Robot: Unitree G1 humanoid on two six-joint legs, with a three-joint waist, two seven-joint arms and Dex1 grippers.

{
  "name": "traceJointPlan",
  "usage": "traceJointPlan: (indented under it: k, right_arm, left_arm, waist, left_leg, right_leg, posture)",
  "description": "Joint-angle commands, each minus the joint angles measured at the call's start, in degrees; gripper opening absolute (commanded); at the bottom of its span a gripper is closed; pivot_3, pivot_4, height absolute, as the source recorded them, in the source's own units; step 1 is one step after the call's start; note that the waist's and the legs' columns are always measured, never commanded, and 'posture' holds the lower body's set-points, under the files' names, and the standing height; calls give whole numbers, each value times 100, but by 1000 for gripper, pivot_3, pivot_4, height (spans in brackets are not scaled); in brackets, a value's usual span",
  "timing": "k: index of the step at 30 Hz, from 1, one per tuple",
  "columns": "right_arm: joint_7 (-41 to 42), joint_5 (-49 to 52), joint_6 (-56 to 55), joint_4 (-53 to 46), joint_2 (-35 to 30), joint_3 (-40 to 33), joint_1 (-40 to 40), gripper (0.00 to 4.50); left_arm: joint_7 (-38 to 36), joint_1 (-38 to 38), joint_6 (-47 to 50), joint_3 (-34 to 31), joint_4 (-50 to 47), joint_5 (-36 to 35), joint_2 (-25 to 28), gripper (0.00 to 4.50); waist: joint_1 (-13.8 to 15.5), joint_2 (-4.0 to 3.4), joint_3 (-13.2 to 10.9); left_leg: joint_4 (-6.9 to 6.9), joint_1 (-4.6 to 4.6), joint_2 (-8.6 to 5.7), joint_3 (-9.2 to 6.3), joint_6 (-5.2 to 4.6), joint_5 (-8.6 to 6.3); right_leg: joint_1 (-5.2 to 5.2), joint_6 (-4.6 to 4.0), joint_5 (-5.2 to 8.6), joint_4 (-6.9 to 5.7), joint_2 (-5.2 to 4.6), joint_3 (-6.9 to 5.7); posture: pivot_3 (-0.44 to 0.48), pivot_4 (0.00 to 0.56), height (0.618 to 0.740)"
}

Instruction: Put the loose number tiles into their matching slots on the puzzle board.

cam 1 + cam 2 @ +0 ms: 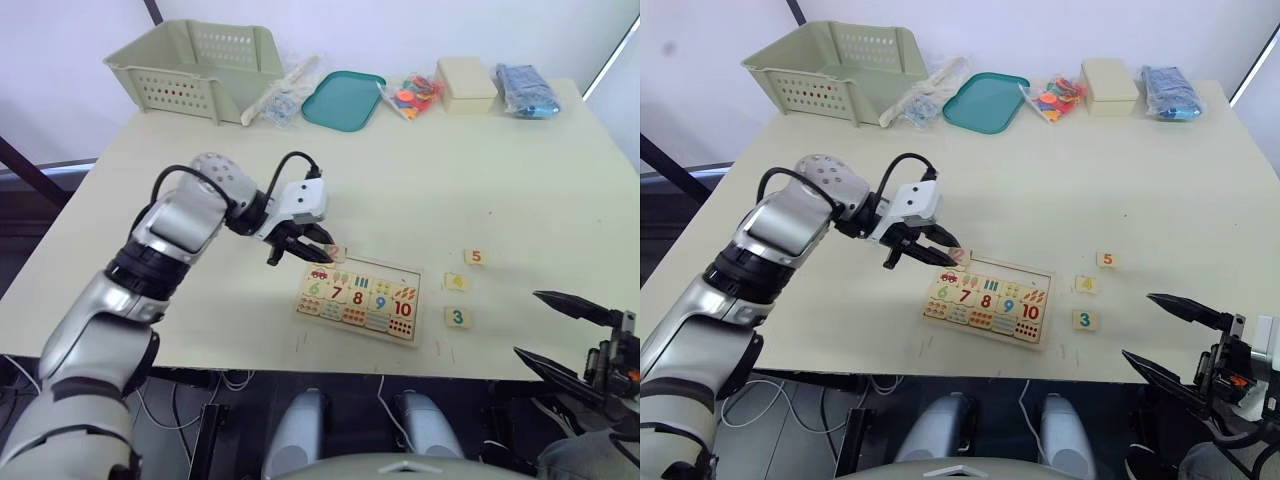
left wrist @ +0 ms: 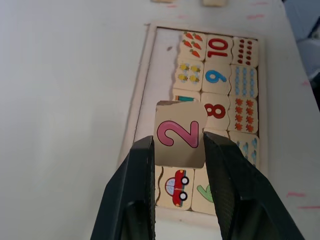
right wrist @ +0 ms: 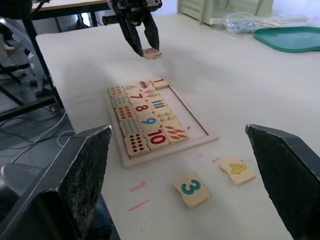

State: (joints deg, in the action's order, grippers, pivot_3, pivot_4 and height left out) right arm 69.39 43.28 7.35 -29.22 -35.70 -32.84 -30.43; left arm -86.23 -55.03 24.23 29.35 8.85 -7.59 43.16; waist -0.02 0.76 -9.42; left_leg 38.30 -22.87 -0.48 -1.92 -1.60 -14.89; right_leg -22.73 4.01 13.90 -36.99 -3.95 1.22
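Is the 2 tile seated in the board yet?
No. The left gripper holds the 2 tile over the puzzle board.

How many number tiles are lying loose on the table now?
3: tile 5, tile 4 and tile 3, right of the puzzle board. Tile 2 is in the left pincer.

From my head cameras the 2 tile (image 1: 335,253) is visible at the tips of the left gripper (image 1: 300,250). The puzzle board (image 2: 145,100) runs off the wrist picture's edge, and the tile doesn't touch it.
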Motion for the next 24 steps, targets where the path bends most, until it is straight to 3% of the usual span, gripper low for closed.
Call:
traceJointPlan:
  k: [1, 12, 24]
  right_arm:
    - [-25, 42, -73, -147, -6, -40, -45, 4500]
    - [-87, -35, -130, -156, 4, 102, 56, 4500]
    - [-177, -78, -220, -200, 54, 160, 4, 4500]
  left_arm:
    - [-258, -295, -483, 208, 533, 373, -258, 933]
    - [-452, -609, -1012, 391, 1445, 1166, -822, 933]
    - [-353, -730, -1179, 334, 1948, 1574, -1221, 933]
  waist:
    - [7, 1, -1]
    - [-21, 2, -2]
    - [-27, 3, -2]
  left_leg:
    - [1, -1, 0, 0, 0, 0]
    - [1, -3, 0, -7, 0, 0]
    - [1, -3, -1, -10, -1, 0]
  right_leg:
    - [0, 0, 0, 1, 0, 0]
    - [-2, 1, 0, -1, -1, 0]
    - [-2, 2, 0, -3, -2, -1]
  posture:
    - [0, 150, 740]
    - [0, 150, 740]
    - [0, 150, 740]
